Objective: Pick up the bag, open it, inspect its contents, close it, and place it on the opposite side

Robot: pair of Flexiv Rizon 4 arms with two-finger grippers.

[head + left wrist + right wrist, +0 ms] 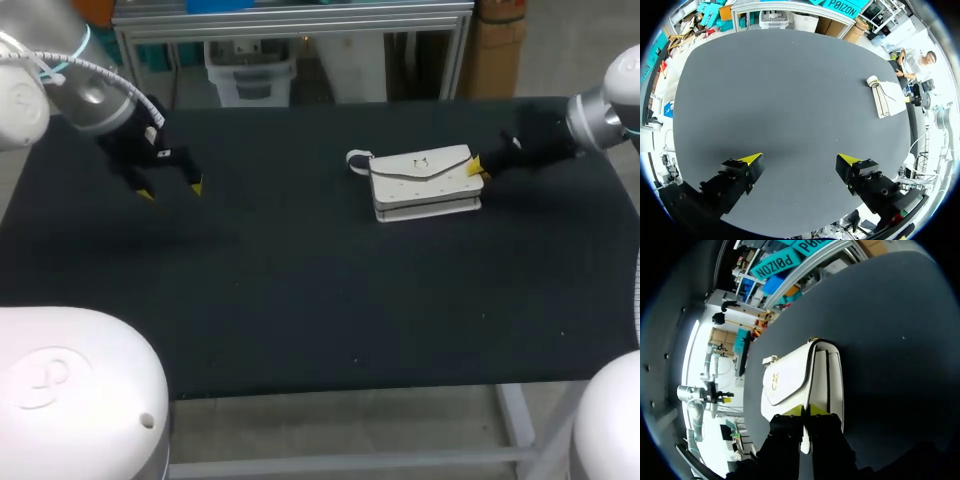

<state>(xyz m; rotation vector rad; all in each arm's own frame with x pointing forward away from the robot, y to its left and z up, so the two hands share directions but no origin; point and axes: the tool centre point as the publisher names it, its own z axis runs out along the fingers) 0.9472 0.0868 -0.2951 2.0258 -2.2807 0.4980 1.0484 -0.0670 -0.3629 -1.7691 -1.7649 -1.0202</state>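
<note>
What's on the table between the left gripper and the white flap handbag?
Nothing: only bare black tabletop separates the open left gripper from the white flap handbag, as the head view and left wrist view both show.

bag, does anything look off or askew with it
Nothing stands out: the white bag lies flat and closed on the table, no visible damage, with the right gripper pinching its end.

In from far left: left arm [95, 95], left gripper [171, 191] held low, fingers wide apart. In from far right: right arm [590, 120], right gripper [477, 168] pinched on bag [420, 180] end.
</note>
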